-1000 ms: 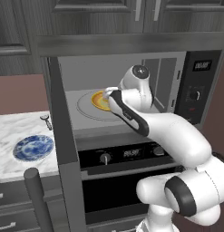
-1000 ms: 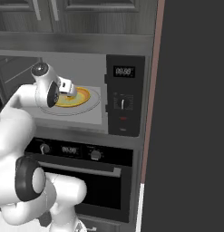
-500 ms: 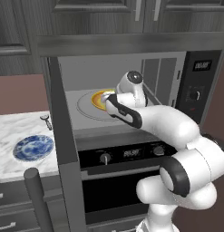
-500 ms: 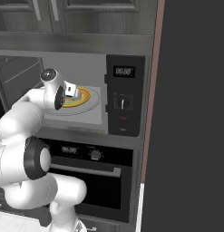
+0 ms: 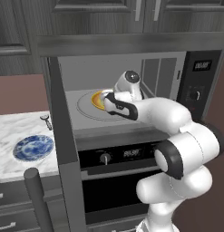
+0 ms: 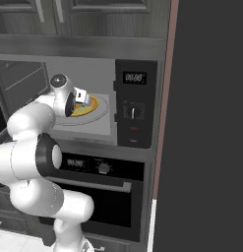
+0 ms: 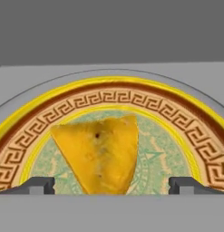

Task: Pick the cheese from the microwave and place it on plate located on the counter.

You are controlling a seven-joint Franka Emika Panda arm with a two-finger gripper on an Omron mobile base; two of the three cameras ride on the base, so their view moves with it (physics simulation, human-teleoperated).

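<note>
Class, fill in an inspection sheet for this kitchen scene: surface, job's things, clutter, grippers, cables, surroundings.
Surface: marble counter, left of the microwave.
Job's things: cheese lies on a yellow-rimmed plate on the microwave's turntable; blue plate sits bare on the counter.
Clutter: small metal utensil behind the blue plate.
Grippers: gripper inside the microwave, jaws open on either side of the cheese, not gripping it.
Cables: nothing seen.
Surroundings: oven below the microwave, dark cabinets above, microwave door swung open.
</note>
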